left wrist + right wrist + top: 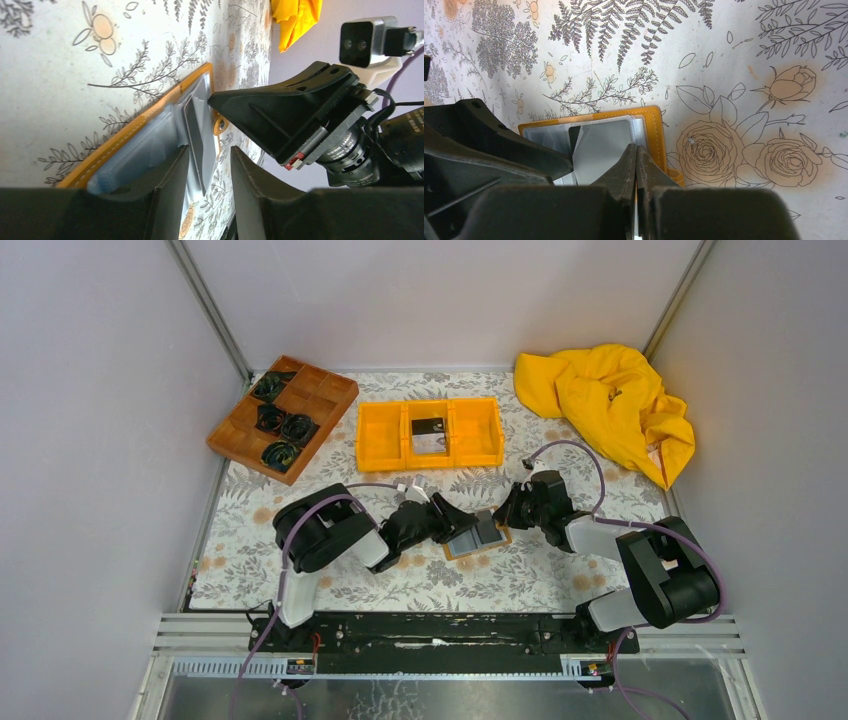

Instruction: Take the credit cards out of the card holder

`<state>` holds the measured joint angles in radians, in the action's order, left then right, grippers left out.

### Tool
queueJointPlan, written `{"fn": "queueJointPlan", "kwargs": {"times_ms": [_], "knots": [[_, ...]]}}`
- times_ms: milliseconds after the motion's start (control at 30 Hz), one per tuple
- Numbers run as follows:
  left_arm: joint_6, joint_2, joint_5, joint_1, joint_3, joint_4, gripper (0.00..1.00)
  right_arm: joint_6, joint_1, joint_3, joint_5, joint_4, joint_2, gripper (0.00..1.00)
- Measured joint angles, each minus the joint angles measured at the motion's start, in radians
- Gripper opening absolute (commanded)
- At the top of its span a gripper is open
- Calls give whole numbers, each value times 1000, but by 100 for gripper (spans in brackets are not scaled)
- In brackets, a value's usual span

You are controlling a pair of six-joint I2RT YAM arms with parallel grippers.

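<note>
Floral tablecloth (560, 570) covers the table in the overhead view, where the card holder (478, 538) lies open at mid-table between the arms, with the left gripper (463, 524) over its left half and the right gripper (511, 510) at its right edge. In the left wrist view the jaws stand part-way open astride a grey card (196, 142) tilted up out of a pocket, apparently to pinch it, though contact cannot be told. In the right wrist view the jaws are pressed together and empty, tips on the holder's clear pocket, likely pinning it so the card slides free.

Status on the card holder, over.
Right gripper shut, tips on open card holder. Left gripper open, straddling a raised grey card. Grippers close together.
</note>
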<state>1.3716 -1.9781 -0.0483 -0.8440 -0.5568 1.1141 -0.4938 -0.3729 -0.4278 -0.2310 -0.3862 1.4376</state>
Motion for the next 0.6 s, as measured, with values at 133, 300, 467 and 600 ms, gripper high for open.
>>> {"fn": "queueJointPlan", "kwargs": {"times_ms": [133,300,467,600], "knots": [[3,-20,-3,0,0,6,39,0,0,0,0,0,0,0],[6,-36,-11,1,-2,34,42,0,0,0,0,0,0,0],[12,-51,-20,1,-4,64,41,0,0,0,0,0,1,0],[20,-61,-26,1,-10,72,27,-1,0,-2,-1,0,3,0]]}}
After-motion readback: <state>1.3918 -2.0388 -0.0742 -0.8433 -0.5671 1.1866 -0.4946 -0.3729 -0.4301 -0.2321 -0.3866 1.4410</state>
